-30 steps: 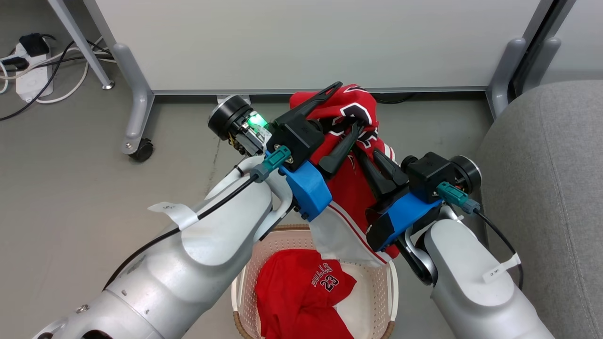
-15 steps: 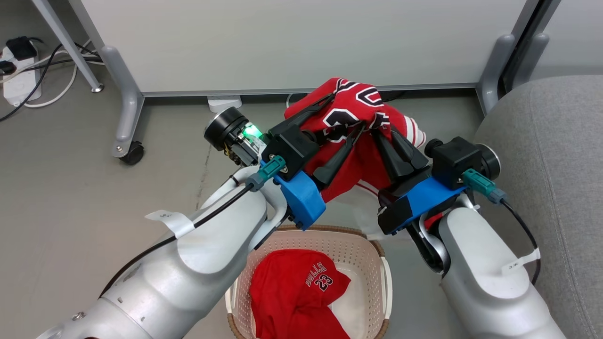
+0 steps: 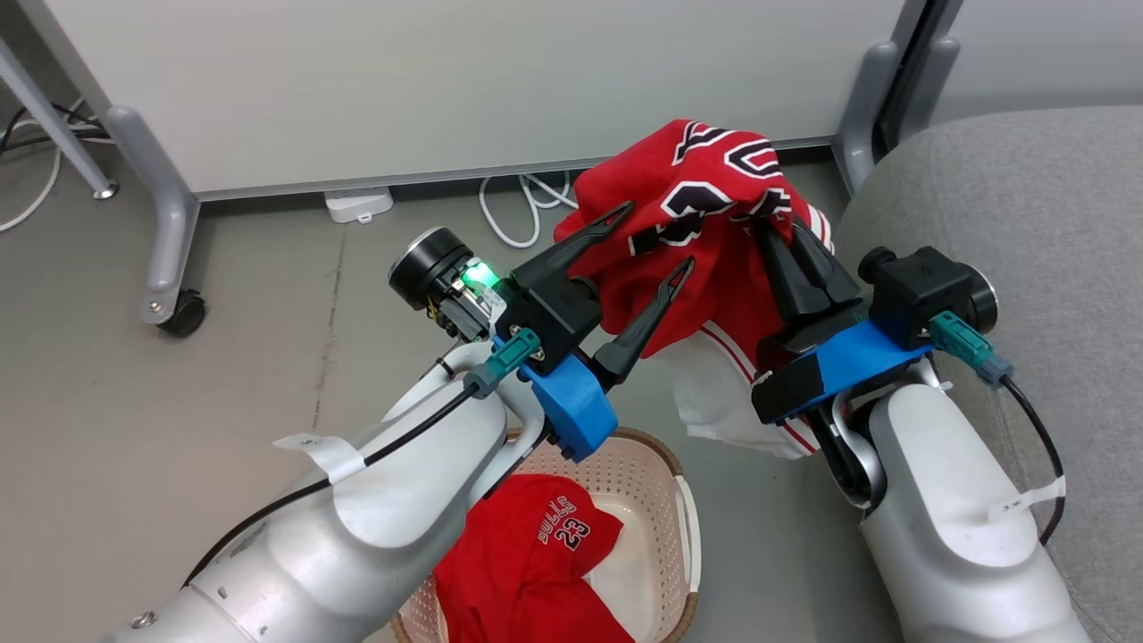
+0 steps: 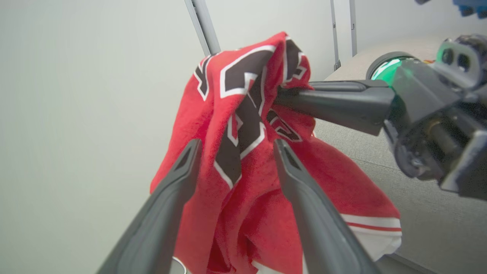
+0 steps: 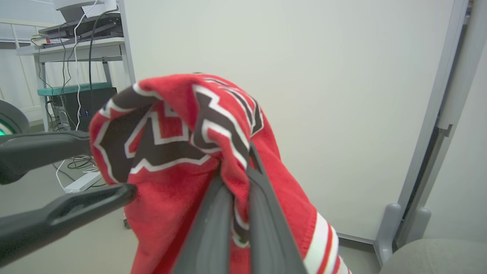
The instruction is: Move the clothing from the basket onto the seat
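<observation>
A red garment point(image 3: 705, 192) with dark and white lettering hangs in the air, pinched by my right gripper point(image 3: 773, 225), which is shut on its top fold point(image 5: 228, 152). My left gripper point(image 3: 656, 237) stands open just left of it; the cloth point(image 4: 243, 114) hangs past its spread fingers point(image 4: 182, 167), unclamped. Another red garment marked "BULLS 23" point(image 3: 545, 545) lies in the cream basket point(image 3: 683, 500) on the floor, partly hidden under my left forearm. The grey seat point(image 3: 1027, 196) is at the right, close beside the right arm.
A white partition panel on grey legs with a caster point(image 3: 183, 313) stands behind the garment. White cables point(image 3: 522, 210) and a small white box point(image 3: 357, 204) lie at its base. Grey floor spreads to the left.
My left gripper has stayed open beside the garment. The right gripper has carried it right, toward the seat. The camera has turned right too.
</observation>
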Robot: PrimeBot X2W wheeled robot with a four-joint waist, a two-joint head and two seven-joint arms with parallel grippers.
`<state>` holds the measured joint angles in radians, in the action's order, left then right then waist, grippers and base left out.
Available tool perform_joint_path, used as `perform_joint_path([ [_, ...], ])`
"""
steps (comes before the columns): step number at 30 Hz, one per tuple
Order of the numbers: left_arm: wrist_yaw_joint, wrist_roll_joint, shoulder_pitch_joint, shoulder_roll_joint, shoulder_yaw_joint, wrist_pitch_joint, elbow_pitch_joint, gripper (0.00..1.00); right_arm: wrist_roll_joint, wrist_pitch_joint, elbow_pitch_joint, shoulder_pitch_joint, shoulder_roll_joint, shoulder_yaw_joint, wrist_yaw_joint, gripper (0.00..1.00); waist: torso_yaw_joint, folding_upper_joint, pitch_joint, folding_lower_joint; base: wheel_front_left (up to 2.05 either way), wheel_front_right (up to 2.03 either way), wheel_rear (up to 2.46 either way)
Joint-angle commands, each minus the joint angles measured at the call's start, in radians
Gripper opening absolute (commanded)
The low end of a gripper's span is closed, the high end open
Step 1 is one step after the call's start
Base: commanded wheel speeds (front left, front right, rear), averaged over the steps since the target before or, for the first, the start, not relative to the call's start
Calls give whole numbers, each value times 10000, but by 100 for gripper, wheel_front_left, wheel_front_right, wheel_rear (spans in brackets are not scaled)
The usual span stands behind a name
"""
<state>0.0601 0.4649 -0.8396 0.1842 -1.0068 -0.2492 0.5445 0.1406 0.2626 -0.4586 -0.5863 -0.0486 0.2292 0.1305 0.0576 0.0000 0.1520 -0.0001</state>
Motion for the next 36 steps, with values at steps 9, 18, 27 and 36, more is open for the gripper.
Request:
perform_joint_path([
  [9, -270, -124, 392, 253, -4, -105, -532, 100, -615, 34, 703, 513, -31, -888, 5, 0, -1187, 0, 258, 1, 0, 0, 0],
  [18, -401, -172, 455, 435, -47, -117, -819, 100, -698, 34, 1553, 952, -110, -1747, 5, 0, -2261, 0, 628, 1, 0, 0, 0],
  [27, -419, -214, 491, 518, -89, -136, -913, 100, -590, 34, 2213, 1758, -65, -2581, 5, 0, -3225, 0, 880, 1, 0, 0, 0],
  [36, -408, -268, 411, 507, -209, -142, -912, 100, -492, 36, 2688, 2486, -25, -3181, 5, 0, -3998, 0, 1058, 1, 0, 0, 0],
])
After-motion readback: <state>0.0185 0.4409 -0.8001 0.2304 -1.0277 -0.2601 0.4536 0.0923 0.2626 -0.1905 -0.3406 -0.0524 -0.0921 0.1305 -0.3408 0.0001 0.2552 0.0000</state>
